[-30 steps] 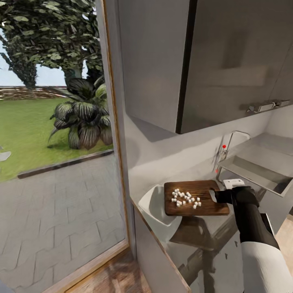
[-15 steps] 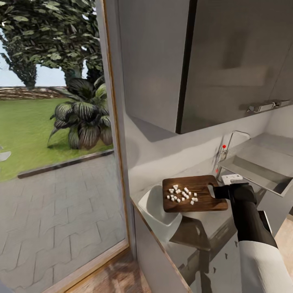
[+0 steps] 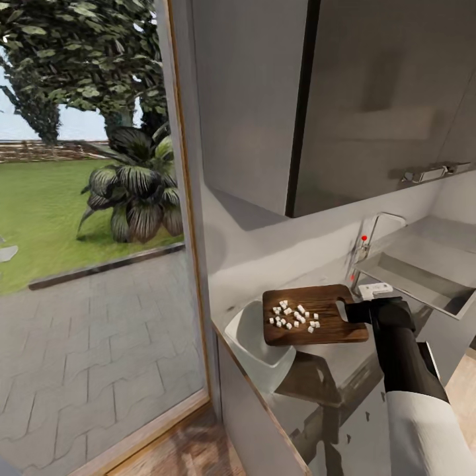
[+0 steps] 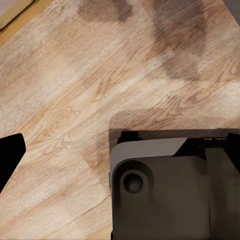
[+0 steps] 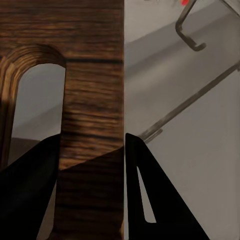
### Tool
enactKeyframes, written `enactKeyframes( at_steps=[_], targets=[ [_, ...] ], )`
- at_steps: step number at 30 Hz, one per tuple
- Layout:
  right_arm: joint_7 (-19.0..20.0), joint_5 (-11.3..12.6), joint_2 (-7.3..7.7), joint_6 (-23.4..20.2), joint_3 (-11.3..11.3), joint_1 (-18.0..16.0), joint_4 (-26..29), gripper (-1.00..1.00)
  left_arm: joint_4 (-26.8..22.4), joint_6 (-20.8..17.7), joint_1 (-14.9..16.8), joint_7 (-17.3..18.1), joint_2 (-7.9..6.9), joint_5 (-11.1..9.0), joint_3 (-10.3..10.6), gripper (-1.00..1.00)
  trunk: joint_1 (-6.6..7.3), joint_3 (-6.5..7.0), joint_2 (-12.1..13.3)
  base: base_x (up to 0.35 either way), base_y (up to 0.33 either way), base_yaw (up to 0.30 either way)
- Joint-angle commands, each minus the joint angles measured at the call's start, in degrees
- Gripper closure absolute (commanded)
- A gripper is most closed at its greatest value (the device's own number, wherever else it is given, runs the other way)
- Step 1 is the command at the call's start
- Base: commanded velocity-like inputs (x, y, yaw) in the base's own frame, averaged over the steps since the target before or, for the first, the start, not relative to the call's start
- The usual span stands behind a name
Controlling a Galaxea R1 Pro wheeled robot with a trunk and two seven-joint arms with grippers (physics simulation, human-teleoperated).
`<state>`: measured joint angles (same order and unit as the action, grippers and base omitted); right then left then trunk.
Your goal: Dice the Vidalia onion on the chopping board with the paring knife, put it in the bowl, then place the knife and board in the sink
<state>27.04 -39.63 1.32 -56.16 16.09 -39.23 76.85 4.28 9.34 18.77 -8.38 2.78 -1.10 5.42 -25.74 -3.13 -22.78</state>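
Chopping board [image 3: 316, 315], dark grained wood, clamped in right jaws; left jaws' state unclear.

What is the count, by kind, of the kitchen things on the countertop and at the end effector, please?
Board: 1
Bowl: 1
Sink: 1
Faucet: 1
Pile of diced onion: 1
Total: 5

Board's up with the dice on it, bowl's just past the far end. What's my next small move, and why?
Probably tip the chopping board down toward the bowl. The right gripper holds its handle end, the diced onion sits mid-board, and the board's far edge already overhangs the bowl.
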Motion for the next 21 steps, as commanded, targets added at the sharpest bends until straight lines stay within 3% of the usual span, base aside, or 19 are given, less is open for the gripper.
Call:
enactKeyframes(
  at_steps=[1, 3, 6, 11, 21],
  targets=[
    [0.57, -0.56, -0.01, -0.16, -0.34, -0.06, 0.06, 1.0, 0.28, 0.42, 0.1, -0.23, 0.04, -0.11, 0.47, -1.0, -0.04, -0.13, -0.14, 0.0, 0.0, 0.0],
    [0.46, -0.72, -0.45, -0.17, -2.48, -0.08, 0.06, 1.0, 0.29, 0.42, 0.12, -0.23, 0.03, -0.13, 0.46, -1.0, -0.04, -0.13, -0.14, 0.0, 0.0, 0.0],
    [-0.72, -0.73, -1.21, -0.18, -3.38, -0.11, 0.06, 1.0, 0.29, 0.42, 0.12, -0.23, 0.03, -0.13, 0.46, -1.0, -0.04, -0.13, -0.14, 0.0, 0.0, 0.0],
    [-3.25, -0.64, -2.42, -0.18, -3.51, -0.14, 0.02, 1.0, 0.29, 0.42, 0.11, -0.21, 0.03, -0.13, 0.47, -1.0, -0.04, -0.13, -0.14, 0.0, 0.0, 0.0],
    [-3.57, -0.71, -2.46, -0.18, -3.52, -0.15, 0.06, 1.0, 0.29, 0.42, 0.11, -0.22, 0.03, -0.13, 0.45, -1.0, -0.04, -0.13, -0.14, 0.0, 0.0, 0.0]
  ],
)
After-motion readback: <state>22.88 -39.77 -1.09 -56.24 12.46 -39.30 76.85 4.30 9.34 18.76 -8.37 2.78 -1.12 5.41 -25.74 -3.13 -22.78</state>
